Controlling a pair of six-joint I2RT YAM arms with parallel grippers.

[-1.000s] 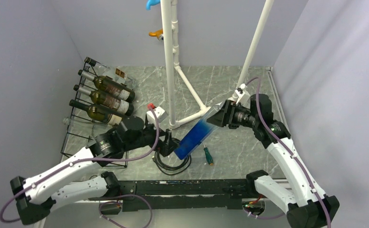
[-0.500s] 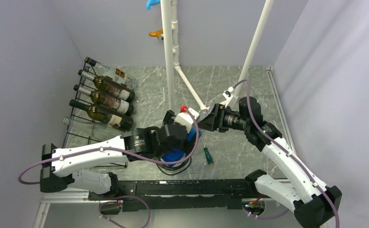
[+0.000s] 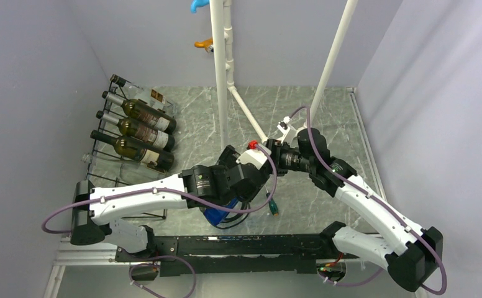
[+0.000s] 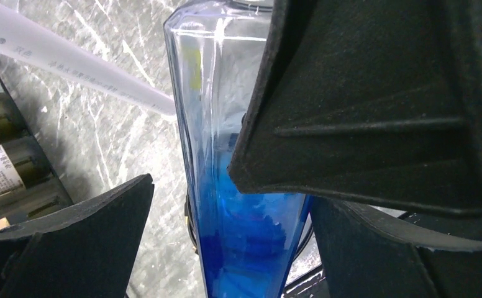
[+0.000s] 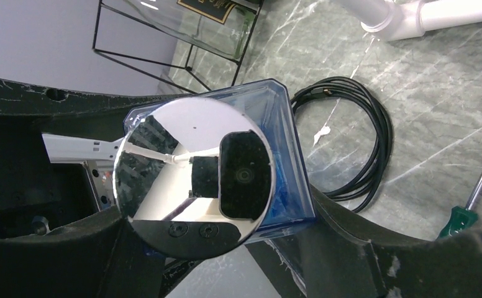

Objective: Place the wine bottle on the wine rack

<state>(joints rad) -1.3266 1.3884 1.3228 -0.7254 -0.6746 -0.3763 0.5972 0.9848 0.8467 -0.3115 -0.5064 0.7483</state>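
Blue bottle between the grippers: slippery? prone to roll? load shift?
Likely slick and fragile: the wine bottle has smooth clear glass walls. Flat faces and square shoulders suggest it won't roll. The blue liquid sits at one end, so weight probably shifts when tilted.

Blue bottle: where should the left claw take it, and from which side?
Take the blue bottle at mid-body, away from the chrome cap end held by the right claw. Come in sideways across it, where the open left claw straddles it, one finger per opposite flat wall: the flat-sided body should seat the pads without rolling.
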